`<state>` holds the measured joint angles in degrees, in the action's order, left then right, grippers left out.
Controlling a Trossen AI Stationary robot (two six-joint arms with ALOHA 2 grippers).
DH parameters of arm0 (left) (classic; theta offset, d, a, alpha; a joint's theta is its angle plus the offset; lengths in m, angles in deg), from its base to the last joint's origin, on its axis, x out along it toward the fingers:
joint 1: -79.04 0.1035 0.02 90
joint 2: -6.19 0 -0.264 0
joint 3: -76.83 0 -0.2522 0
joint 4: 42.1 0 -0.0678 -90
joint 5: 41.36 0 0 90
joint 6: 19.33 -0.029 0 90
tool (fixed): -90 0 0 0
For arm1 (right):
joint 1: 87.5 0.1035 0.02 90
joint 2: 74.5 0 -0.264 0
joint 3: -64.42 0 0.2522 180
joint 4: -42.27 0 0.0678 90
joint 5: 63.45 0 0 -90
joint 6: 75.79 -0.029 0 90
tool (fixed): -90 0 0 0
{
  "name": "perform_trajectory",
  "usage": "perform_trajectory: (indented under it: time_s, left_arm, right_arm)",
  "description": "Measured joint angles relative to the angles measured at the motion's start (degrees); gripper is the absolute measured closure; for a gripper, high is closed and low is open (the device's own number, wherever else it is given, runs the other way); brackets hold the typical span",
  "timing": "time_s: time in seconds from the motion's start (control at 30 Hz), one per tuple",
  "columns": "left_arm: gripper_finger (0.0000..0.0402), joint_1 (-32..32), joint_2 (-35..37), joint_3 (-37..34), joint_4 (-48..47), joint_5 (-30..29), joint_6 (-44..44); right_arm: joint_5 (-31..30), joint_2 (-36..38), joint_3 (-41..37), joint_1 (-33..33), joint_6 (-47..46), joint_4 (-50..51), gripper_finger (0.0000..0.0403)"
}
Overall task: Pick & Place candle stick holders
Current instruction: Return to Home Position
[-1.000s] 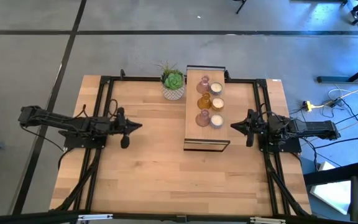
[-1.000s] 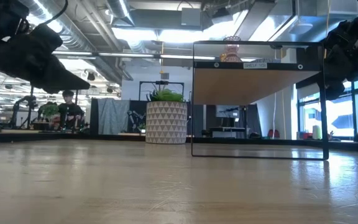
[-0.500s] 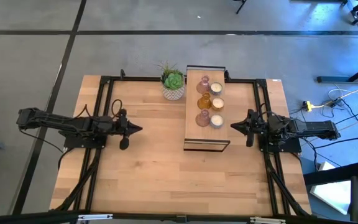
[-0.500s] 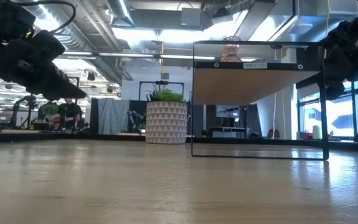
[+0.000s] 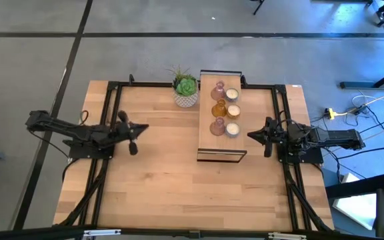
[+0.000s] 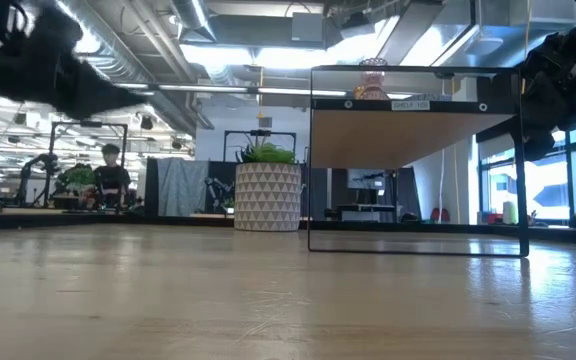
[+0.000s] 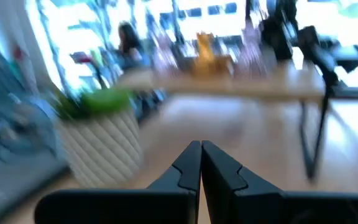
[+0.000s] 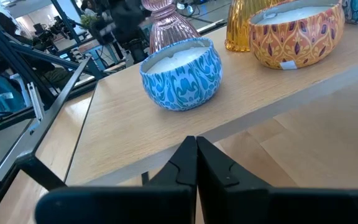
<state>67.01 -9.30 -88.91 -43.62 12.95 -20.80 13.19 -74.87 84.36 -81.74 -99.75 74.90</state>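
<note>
The candle stick holders stand on top of a long wooden black-framed stand [image 5: 205, 133] at the table's far right. Three are glass ones [image 5: 217, 109] in a row and three are round ones [image 5: 233, 111] beside them. In the right wrist view the nearest round one is blue-patterned [image 8: 181, 73], the one beyond it orange-patterned [image 8: 296, 34], and a pink glass one [image 8: 166, 25] stands behind. My right gripper [image 5: 249, 135] is shut, level, just right of the stand. My left gripper [image 5: 145, 127] is shut at the table's left, above the wood, pointing toward the stand.
A green succulent in a white patterned pot [image 5: 186, 92] stands just left of the stand's far end. Black rails [image 5: 112, 100] frame both table sides. Bare wood [image 5: 179, 187] fills the near half. People sit in the room behind [image 6: 111, 175].
My left gripper has risen a little and turned slightly, still pointing roughly right, toward the stand. It has stayed shut. My right arm and the holders have kept still.
</note>
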Motion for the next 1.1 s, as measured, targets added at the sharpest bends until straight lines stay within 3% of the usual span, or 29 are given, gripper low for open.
perform_trajectory:
  time_s: [0.13, 0.27, 0.5, 0.73, 0.97, 1.1]
  left_arm:
    - [0.0394, -2.6, 6.5, 0.0, 1.5, -5.8, -7.0]
    - [0.0393, -3.2, 11.9, 0.0, -4.4, -5.1, -4.3]
    - [0.0393, -3.2, 15.5, 0.0, -7.1, 7.0, -1.7]
    - [0.0393, -3.1, 15.0, 0.0, -8.2, 11.1, -2.5]
    - [0.0393, -2.7, 14.8, 0.0, -9.8, 24.7, -6.5]
    - [0.0393, -2.0, 12.6, 0.0, -10.7, 30.6, -2.4]
  right_arm:
    - [0.0, 0.0, 0.0, 0.0, 0.0, 0.0, 0.0402]
    - [0.0, 0.0, 0.0, 0.0, 0.0, 0.0, 0.0402]
    - [0.0, 0.0, 0.0, 0.0, 0.0, 0.0, 0.0402]
    - [0.0, 0.0, 0.0, 0.0, 0.0, 0.0, 0.0402]
    - [0.0, 0.0, 0.0, 0.0, 0.0, 0.0, 0.0402]
    - [0.0, 0.0, 0.0, 0.0, 0.0, 0.0, 0.0402]
